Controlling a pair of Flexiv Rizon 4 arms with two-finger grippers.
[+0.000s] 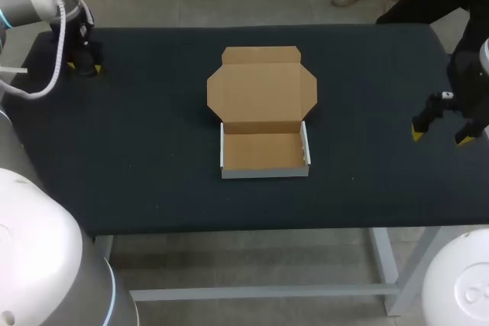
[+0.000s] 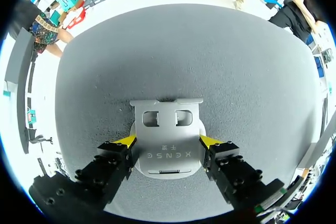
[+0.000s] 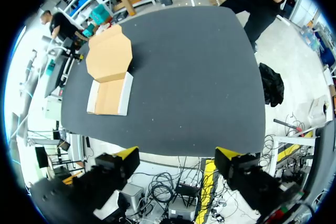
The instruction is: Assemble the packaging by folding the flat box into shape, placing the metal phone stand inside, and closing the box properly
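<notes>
The cardboard box (image 1: 263,116) sits at the centre of the dark table (image 1: 137,158), its tray folded up with white outer walls and its brown lid lying open and flat toward the top of the frame. In the upper left corner the left gripper (image 1: 82,65) is down at the table, and its wrist view shows the metal phone stand (image 2: 167,135) lying flat between its fingers, whose yellow tips (image 2: 127,141) seem to pinch both side edges. The right gripper (image 1: 442,135) hangs at the right edge, fingers spread with nothing between them.
</notes>
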